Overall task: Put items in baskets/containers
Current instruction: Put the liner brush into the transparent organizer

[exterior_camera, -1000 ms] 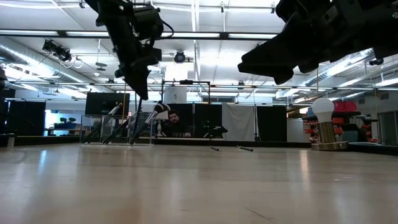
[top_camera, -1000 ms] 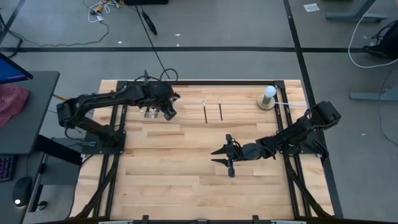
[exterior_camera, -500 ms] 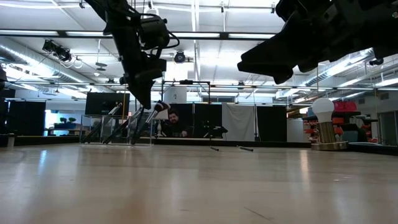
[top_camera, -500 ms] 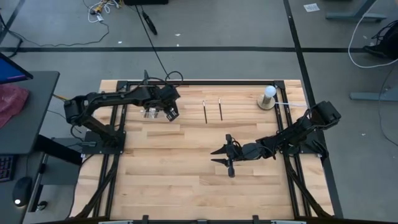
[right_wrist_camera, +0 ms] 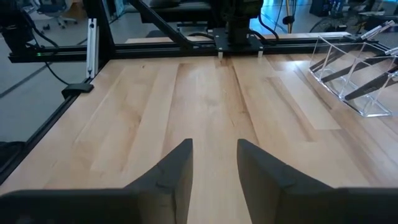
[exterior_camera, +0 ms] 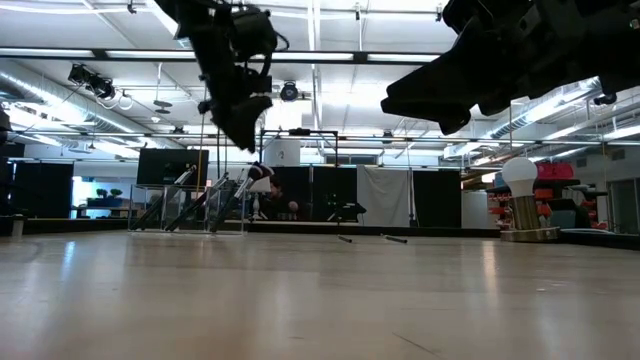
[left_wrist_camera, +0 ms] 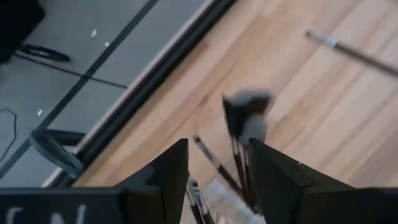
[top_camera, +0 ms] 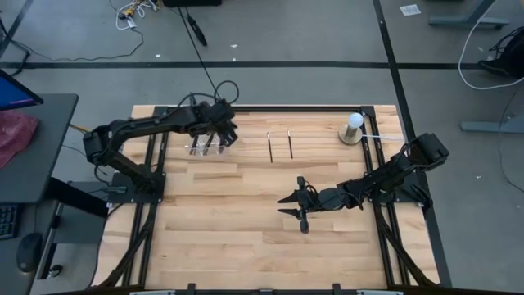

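Observation:
The clear holder (top_camera: 199, 148) stands at the far left of the table with several dark-handled brushes leaning in it (exterior_camera: 215, 200). My left gripper (top_camera: 223, 138) hovers open just above it. In the left wrist view a fluffy-headed brush (left_wrist_camera: 245, 112) stands up between the fingers' lines (left_wrist_camera: 217, 149), untouched. Two more brushes (top_camera: 271, 147) (top_camera: 291, 144) lie flat on the wood right of the holder. My right gripper (top_camera: 292, 205) waits open over the table's middle, nothing between its fingers (right_wrist_camera: 214, 149).
A small lamp with a white bulb (top_camera: 353, 125) on a round base stands at the far right. A dark metal frame (top_camera: 270, 107) runs along the far edge. Bare wood (top_camera: 246, 238) stretches across the near half.
My left gripper has opened over the holder, risen a little and drawn back toward the table's far edge. The brushes stay leaning in the holder. My right arm has kept still.

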